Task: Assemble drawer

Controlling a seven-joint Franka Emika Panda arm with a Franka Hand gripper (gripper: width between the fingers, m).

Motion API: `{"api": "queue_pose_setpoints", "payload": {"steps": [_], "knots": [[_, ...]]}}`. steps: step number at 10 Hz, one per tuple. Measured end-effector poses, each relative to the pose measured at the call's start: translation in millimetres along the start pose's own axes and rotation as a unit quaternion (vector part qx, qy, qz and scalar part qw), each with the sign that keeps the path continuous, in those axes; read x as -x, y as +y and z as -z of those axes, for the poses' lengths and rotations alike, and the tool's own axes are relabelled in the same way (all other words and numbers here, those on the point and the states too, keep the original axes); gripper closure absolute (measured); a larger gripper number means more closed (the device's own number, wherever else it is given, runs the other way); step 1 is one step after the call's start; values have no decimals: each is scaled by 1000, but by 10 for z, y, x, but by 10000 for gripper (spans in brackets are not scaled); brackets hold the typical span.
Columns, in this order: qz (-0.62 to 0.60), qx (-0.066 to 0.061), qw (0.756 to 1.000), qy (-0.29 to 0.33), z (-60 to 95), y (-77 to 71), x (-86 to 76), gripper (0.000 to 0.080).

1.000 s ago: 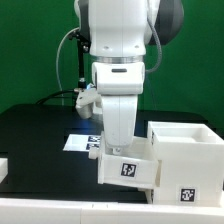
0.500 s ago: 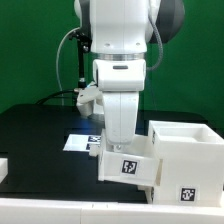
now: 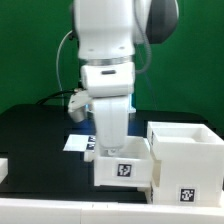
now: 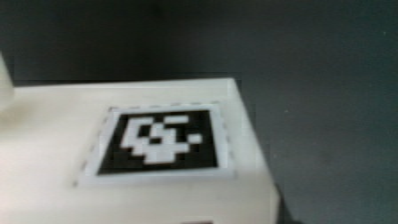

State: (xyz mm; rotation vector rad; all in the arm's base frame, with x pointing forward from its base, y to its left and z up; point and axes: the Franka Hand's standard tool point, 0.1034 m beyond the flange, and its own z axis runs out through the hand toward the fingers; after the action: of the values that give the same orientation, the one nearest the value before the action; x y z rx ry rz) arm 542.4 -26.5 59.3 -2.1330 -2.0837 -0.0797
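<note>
The drawer [image 3: 124, 170], a small shallow white box with a square marker tag on its front, sits level just above the black table, against the exterior view's left side of the tall white cube housing [image 3: 186, 150]. My gripper [image 3: 113, 147] reaches down into the drawer's back part. Its fingertips are hidden behind the drawer wall, and it appears shut on the drawer. The wrist view shows a white surface of the drawer [image 4: 71, 190] very close, with its black-and-white tag [image 4: 164, 143]. No fingers show there.
The marker board [image 3: 78, 143] lies flat on the table behind the drawer. A small white part [image 3: 3, 166] sits at the exterior view's left edge. The table's light front edge [image 3: 60, 205] runs below the drawer.
The arm has shifted toward the exterior view's left and turned. The drawer, tilted before, has come level and moved slightly left with it.
</note>
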Motion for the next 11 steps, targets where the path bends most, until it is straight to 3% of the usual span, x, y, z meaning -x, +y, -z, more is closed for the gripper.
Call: {"api": "queue_pose_setpoints", "payload": {"steps": [5, 8, 11], "knots": [[3, -5, 1000, 1, -38, -19, -47, 763], [7, 7, 1000, -2, 117, 46, -86, 763], [5, 5, 1000, 0, 95, 54, -151, 763]]}}
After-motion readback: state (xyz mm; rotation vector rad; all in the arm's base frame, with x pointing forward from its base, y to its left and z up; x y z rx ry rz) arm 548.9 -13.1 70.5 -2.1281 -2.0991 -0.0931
